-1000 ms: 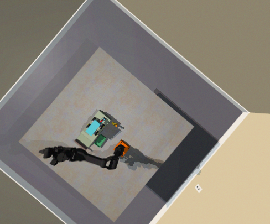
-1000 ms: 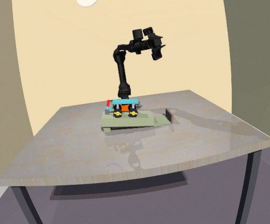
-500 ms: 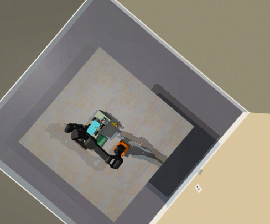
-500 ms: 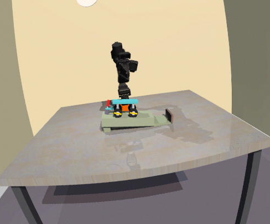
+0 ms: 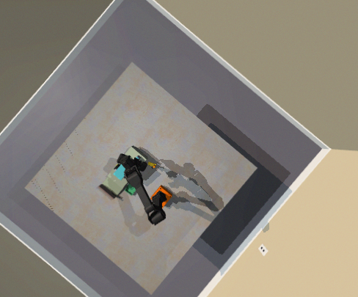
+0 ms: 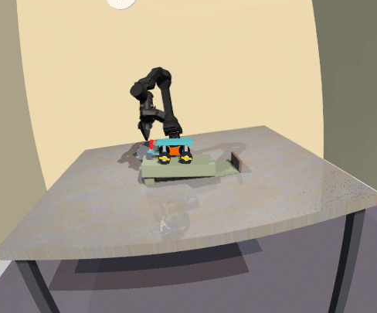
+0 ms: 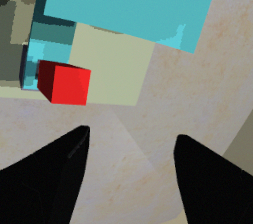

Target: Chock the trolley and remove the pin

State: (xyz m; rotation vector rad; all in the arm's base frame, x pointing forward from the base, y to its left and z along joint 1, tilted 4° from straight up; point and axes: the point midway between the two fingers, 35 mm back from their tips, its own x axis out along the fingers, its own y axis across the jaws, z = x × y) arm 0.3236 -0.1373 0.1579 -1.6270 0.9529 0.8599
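The trolley with its cyan deck (image 5: 119, 171) (image 6: 174, 142) (image 7: 131, 15) stands on the pale green ramp (image 5: 113, 186) (image 6: 178, 170) (image 7: 116, 70). The red-headed stop pin (image 6: 151, 144) (image 7: 71, 85) is upright at the trolley's uphill end. The yellow chock (image 5: 152, 165) lies on the table beside the ramp's uphill end, away from the wheels. The green tray (image 5: 130, 190) is beside the ramp, partly behind the arm in the top view. My gripper (image 6: 147, 138) (image 7: 133, 139) points down near the pin head. Its fingers are partly open, with nothing between them. The chock and tray are hidden in the exterior view.
A brown end board (image 6: 236, 161) stands at the ramp's downhill end. The arm's orange base plate (image 5: 169, 192) is on the table on the tray's side of the ramp. My arm reaches from there over the ramp and hides part of the trolley in the top view.
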